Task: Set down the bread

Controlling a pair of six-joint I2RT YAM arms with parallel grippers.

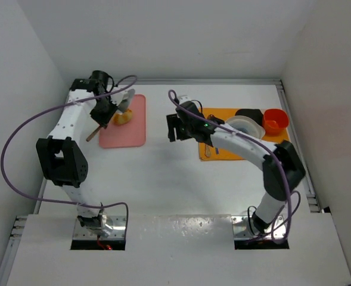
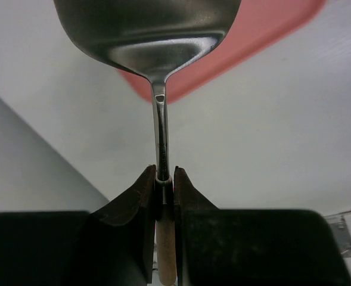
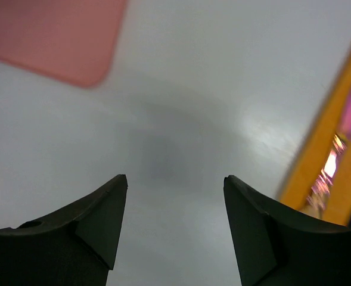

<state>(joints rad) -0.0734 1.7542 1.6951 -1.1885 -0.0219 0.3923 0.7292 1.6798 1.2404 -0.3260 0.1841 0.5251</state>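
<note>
The bread (image 1: 123, 118), a small golden-yellow bun, lies on the pink mat (image 1: 127, 134) at the back left. My left gripper (image 1: 103, 113) is just left of it, shut on a spatula's wooden handle (image 2: 165, 238). The spatula's metal blade (image 1: 127, 100) is right beside the bun; I cannot tell whether they touch. In the left wrist view the blade (image 2: 148, 30) fills the top and hides the bread, with my left gripper (image 2: 164, 176) clamped at the handle's neck. My right gripper (image 1: 174, 128) hangs open and empty between the two mats, over bare table (image 3: 175, 185).
An orange mat (image 1: 214, 113) at the right holds a white plate (image 1: 245, 126), a black object (image 1: 249, 113), a red-orange bowl (image 1: 275, 121) and a utensil (image 1: 210, 150). The right wrist view shows the pink mat's corner (image 3: 56, 36) and the orange mat's edge (image 3: 324, 155). White walls enclose the table.
</note>
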